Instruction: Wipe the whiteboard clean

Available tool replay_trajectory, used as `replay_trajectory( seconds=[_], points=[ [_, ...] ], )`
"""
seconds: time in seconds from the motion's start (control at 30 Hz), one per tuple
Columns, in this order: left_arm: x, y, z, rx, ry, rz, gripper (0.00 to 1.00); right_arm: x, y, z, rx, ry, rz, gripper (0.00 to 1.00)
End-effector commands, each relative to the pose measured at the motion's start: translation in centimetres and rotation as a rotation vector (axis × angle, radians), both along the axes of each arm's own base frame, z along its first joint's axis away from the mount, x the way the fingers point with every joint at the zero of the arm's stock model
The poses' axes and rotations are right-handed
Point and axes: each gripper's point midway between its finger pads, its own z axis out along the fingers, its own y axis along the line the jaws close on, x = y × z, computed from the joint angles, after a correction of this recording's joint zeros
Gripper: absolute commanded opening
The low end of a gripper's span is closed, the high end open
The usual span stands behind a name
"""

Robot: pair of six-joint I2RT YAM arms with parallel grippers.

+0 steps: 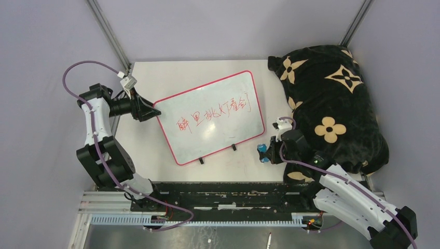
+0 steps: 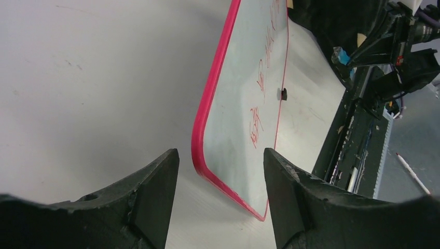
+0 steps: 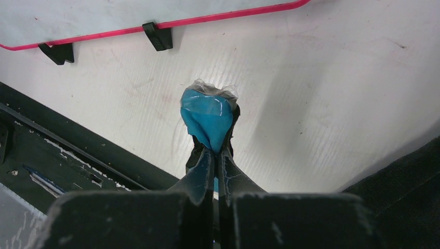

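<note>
The whiteboard [image 1: 212, 118] lies askew on the table, red-bordered, with a line of red writing [image 1: 212, 113] across it and two black clips [image 1: 233, 147] on its near edge. My left gripper [image 1: 149, 110] is open at the board's left corner. In the left wrist view the red corner [image 2: 200, 155] stands between its fingers [image 2: 155, 192], touching neither. My right gripper [image 1: 263, 153] hovers off the board's near right corner, shut on a blue wad [image 3: 207, 116] wrapped in clear film. The board's edge [image 3: 104, 34] and clips [image 3: 158, 35] show beyond it.
A black blanket with a cream flower pattern [image 1: 332, 104] is heaped at the right, close behind the right wrist. A black rail [image 1: 223, 194] runs along the near table edge. Metal frame posts [image 1: 109, 31] rise at the back corners.
</note>
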Motion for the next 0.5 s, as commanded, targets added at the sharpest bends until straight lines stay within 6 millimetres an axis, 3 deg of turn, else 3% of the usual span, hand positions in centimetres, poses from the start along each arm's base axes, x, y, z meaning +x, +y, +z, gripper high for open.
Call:
replay_trajectory(
  seconds=[0.0,0.47],
  points=[
    [-0.61,-0.84,1.00,-0.019,-0.061,-0.072,0.67,0.92,0.91,2.23,0.041,-0.061,0.016,0.01],
    [0.37,-1.63,1.67,-0.034,-0.075,-0.105,0.63,1.28,1.07,2.55,0.032,-0.060,0.016,0.01]
  ],
)
